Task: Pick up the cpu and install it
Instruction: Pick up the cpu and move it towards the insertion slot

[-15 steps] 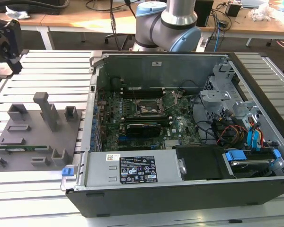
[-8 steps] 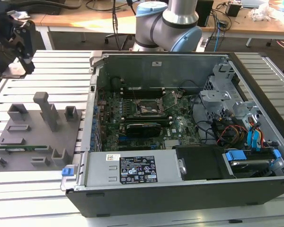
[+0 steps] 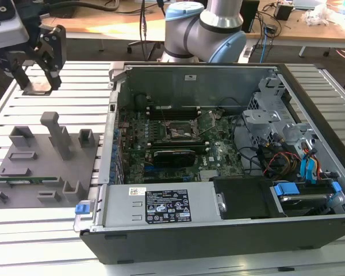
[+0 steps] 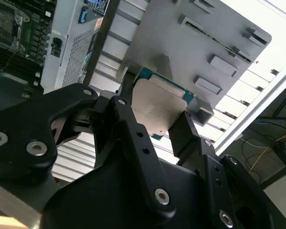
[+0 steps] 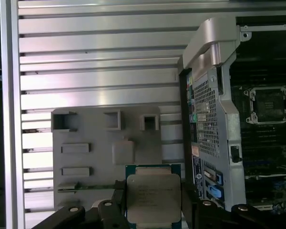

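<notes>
The cpu (image 5: 152,198) is a flat square chip with a silver-grey lid and a thin green rim, and it also shows in the second wrist view (image 4: 163,106). My gripper (image 5: 153,202) is shut on it, one black finger on each of two opposite edges (image 4: 157,102). In the exterior view the gripper (image 3: 35,80) hangs at the far upper left, above the slatted table, with the cpu (image 3: 37,89) between its fingers. It is lifted clear of the grey fixture plate (image 3: 46,167). The open motherboard socket (image 3: 181,131) lies inside the computer case, well to the exterior view's right of the gripper, and appears in the first wrist view (image 5: 269,104).
The open computer case (image 3: 161,210) takes up the middle and right of the table. Upright posts (image 3: 56,135) stand on the fixture plate, and a green memory stick (image 3: 23,179) lies in it. The arm's base (image 3: 204,31) stands behind the case. Cables and drive cages (image 3: 287,149) crowd the case's right side.
</notes>
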`<state>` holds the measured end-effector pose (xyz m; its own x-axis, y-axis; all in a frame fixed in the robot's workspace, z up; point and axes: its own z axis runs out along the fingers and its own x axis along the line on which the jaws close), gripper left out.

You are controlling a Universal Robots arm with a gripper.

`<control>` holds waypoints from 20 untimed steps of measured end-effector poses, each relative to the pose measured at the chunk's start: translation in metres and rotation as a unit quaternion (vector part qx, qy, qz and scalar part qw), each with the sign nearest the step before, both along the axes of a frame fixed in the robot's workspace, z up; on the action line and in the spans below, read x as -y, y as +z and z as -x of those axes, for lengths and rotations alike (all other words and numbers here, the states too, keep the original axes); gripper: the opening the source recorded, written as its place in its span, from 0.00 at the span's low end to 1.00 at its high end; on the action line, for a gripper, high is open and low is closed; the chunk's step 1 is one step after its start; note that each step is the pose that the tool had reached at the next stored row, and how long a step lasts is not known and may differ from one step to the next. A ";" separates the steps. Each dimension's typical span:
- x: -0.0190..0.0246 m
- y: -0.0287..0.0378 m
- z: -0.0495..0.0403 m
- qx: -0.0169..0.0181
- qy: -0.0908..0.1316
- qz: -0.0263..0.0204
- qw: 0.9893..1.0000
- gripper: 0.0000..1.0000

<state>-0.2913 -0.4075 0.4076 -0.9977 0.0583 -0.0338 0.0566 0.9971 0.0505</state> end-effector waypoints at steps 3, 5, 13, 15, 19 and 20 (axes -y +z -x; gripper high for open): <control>0.0000 0.0000 -0.0119 0.000 0.000 0.000 1.000 0.55; 0.0000 0.0000 -0.0192 0.000 0.000 0.000 1.000 0.55; 0.0000 0.0000 -0.0509 0.000 0.000 0.000 1.000 0.55; 0.0000 0.0000 -0.0596 0.000 0.000 0.000 1.000 0.55; 0.0000 0.0000 -0.0730 0.000 0.000 0.000 1.000 0.55; 0.0000 0.0000 -0.0764 0.000 0.000 0.000 1.000 0.55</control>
<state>-0.2150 -0.4075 0.4076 -0.9977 0.0584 -0.0338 0.0566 0.9971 0.0505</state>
